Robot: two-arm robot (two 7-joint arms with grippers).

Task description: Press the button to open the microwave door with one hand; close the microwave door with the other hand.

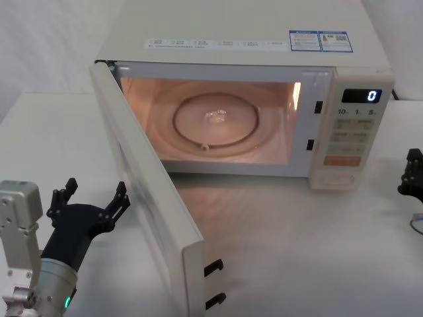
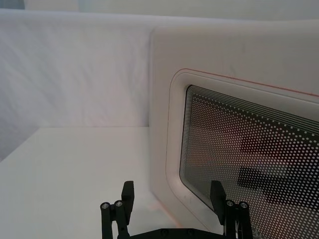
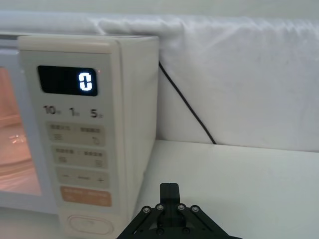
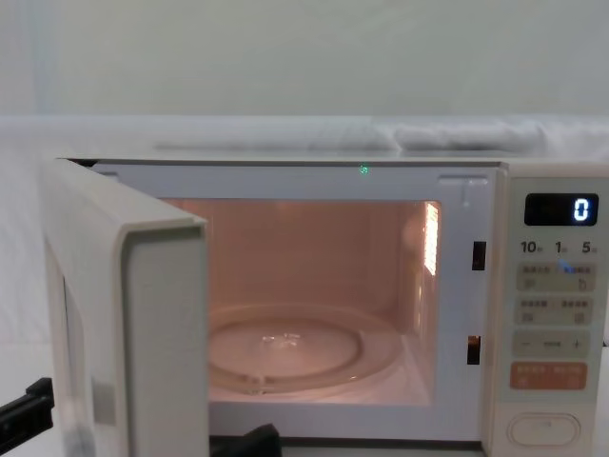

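**Door swung open, left hand beside it**

The left hand (image 1: 92, 205) is hovering with fingers spread just beside the outer face of the microwave door (image 1: 149, 198), which is standing wide open. The right hand (image 3: 169, 191), fingers pressed together, is waiting near the button (image 3: 89, 224).

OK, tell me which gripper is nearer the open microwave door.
Left. The left gripper, fingers open, hovers just outside the microwave door, facing its window. The right gripper sits shut far across, to the right of the control panel.
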